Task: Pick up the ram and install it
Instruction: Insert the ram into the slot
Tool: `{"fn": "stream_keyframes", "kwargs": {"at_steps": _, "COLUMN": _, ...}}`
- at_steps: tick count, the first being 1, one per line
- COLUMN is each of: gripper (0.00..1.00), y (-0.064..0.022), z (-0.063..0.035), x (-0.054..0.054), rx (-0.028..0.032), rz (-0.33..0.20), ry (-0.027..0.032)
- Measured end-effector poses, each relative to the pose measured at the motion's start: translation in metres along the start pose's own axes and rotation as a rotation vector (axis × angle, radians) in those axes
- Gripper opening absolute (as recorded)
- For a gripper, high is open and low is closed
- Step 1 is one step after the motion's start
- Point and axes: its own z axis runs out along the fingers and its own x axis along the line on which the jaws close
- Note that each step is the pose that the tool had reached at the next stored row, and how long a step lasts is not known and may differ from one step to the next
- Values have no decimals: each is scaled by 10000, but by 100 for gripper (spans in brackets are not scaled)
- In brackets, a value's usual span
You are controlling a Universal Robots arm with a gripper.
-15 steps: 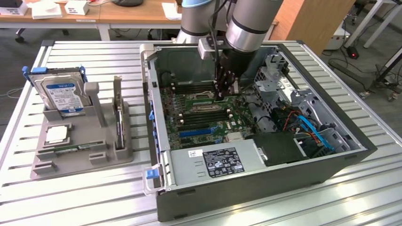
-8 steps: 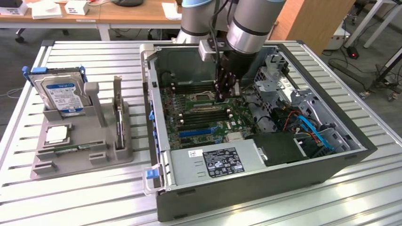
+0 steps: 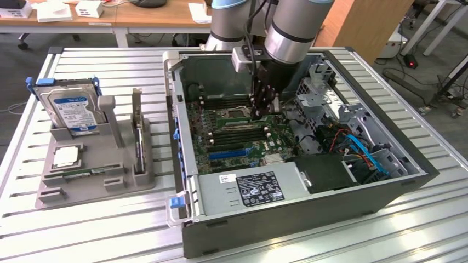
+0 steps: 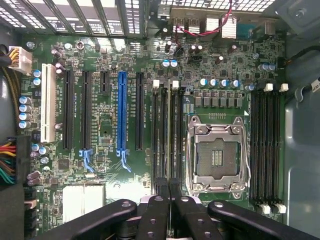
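My gripper [image 3: 264,109] reaches down into the open computer case [image 3: 190,219], over the motherboard [image 4: 110,125]. In the wrist view its two black fingers [image 4: 160,200] stand pressed together, gripper [image 4: 168,184] shut. The ram [image 4: 173,135] appears edge-on as a thin olive line running out from between the fingertips. It lies along a black memory slot just beside the silver processor socket [image 4: 216,157]. Whether the ram is seated in the slot or hovers above it, I cannot tell.
More black memory slots [image 4: 267,145] lie on the socket's other side. A grey parts tray [image 3: 95,164] on the slatted table holds a blue-labelled hard drive [image 3: 73,109] and a small square chip [image 3: 64,156]. The case's power supply [image 3: 252,189] and cables [image 3: 358,150] crowd the near side.
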Motion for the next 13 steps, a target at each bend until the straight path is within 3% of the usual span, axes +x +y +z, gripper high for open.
{"fn": "stream_keyframes", "kwargs": {"at_steps": 5, "gripper": 11, "y": -1, "z": 16, "x": 2, "rx": 91, "rz": -54, "ry": 4}}
{"fn": "stream_keyframes", "kwargs": {"at_steps": 13, "gripper": 11, "y": 13, "z": 20, "x": 9, "rx": 123, "rz": -97, "ry": 2}}
